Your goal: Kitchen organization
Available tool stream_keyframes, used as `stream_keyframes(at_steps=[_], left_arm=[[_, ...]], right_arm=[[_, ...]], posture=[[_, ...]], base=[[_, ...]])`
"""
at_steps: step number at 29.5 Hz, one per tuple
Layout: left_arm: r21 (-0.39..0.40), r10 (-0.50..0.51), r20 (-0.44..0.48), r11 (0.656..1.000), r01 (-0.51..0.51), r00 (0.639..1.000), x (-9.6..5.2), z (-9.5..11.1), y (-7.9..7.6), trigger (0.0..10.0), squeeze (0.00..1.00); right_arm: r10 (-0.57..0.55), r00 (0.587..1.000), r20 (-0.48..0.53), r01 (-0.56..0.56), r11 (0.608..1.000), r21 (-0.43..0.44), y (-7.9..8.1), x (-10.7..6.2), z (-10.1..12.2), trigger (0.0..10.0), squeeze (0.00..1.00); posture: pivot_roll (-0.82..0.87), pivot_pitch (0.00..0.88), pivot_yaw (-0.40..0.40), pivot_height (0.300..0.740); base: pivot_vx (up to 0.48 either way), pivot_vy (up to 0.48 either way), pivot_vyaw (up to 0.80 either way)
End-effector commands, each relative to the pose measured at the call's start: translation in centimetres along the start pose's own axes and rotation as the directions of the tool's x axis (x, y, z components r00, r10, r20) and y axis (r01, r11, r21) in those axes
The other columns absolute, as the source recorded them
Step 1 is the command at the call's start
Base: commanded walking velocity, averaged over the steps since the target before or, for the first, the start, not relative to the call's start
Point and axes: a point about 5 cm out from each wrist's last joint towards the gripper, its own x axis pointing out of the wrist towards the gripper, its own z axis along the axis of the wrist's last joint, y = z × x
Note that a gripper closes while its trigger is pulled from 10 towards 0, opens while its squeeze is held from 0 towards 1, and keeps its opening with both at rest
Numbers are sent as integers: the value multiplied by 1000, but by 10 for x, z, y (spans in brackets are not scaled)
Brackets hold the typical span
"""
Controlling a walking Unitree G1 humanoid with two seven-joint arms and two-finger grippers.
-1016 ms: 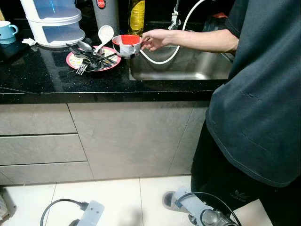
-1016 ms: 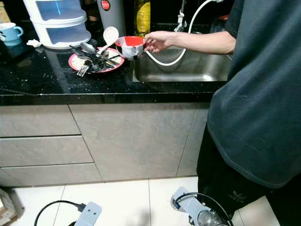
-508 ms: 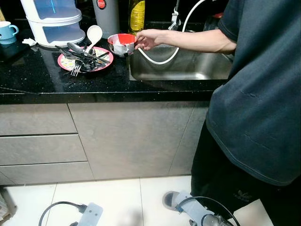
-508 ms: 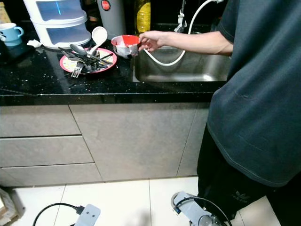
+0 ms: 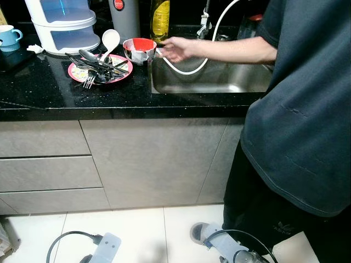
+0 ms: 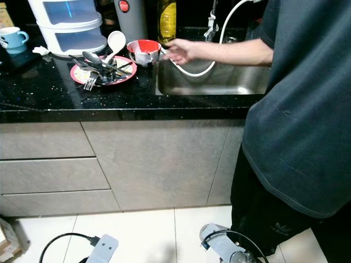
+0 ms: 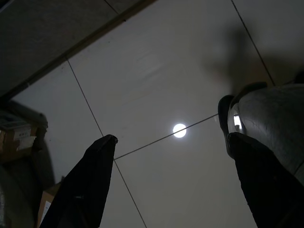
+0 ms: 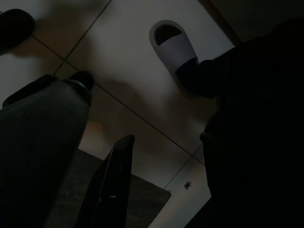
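A red bowl (image 5: 139,50) stands on the black counter (image 5: 55,93), just left of the sink (image 5: 211,79). A person's hand (image 5: 178,49) hovers blurred right beside the bowl, apart from it. Left of the bowl lies a pink plate (image 5: 98,69) piled with dark cutlery and a white spoon (image 5: 109,38). My left gripper (image 7: 172,138) hangs low over the white floor tiles, open, with nothing between its fingers. My right gripper (image 8: 118,180) hangs in the dark near a white slipper (image 8: 173,50).
The person (image 5: 296,109) in a dark shirt stands at my right, against the sink. A white stacked container (image 5: 60,24), a blue mug (image 5: 8,35), a grey flask (image 5: 124,16) and an oil bottle (image 5: 159,16) line the counter's back. A grey plate (image 5: 104,249) and cable on my left arm show above the floor.
The person carried the red bowl left, set it on the counter beside the plate and let go. The plate slid slightly left. My arms have not moved.
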Motion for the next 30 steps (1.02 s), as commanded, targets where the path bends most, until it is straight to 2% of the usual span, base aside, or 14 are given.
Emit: stream_keyframes(at_steps=[1, 12, 16, 20, 26, 30], left_arm=[[3, 1, -25, 1000, -1, 1000, -3, -10, 2, 10000, 0], [-11, 9, -46, 1000, -9, 999, -7, -19, -2, 10000, 0], [-5, -1, -42, 1000, 0, 999, -7, -18, -5, 10000, 0], [-23, 7, -36, 1000, -7, 999, -7, -17, -5, 10000, 0], [-11, 4, -31, 1000, -4, 1000, -5, -14, -3, 10000, 0], [-7, -1, -28, 1000, 1, 1000, -5, -14, -4, 10000, 0]], right_arm=[[5, 1000, -10, -5, 1000, -11, 0, 0, -2, 10000, 0], [13, 1000, -10, -14, 999, -44, -1, 0, -2, 10000, 0], [-6, 1000, -3, 6, 1000, -17, -7, 0, 1, 10000, 0], [11, 1000, 5, -11, 999, -53, -6, 0, 3, 10000, 0], [-18, 1000, 15, 18, 1000, -13, -14, 0, 7, 10000, 0], [0, 1000, 11, 1, 1000, -15, -10, 0, 4, 10000, 0]], posture=[[251, 0, -58, 740], [262, 0, -67, 740], [257, 0, -67, 740], [246, 0, -70, 740], [240, 0, -55, 740], [236, 0, -60, 740]], base=[[0, 0, 0], [0, 0, 0], [0, 0, 0], [0, 0, 0], [0, 0, 0], [0, 0, 0]])
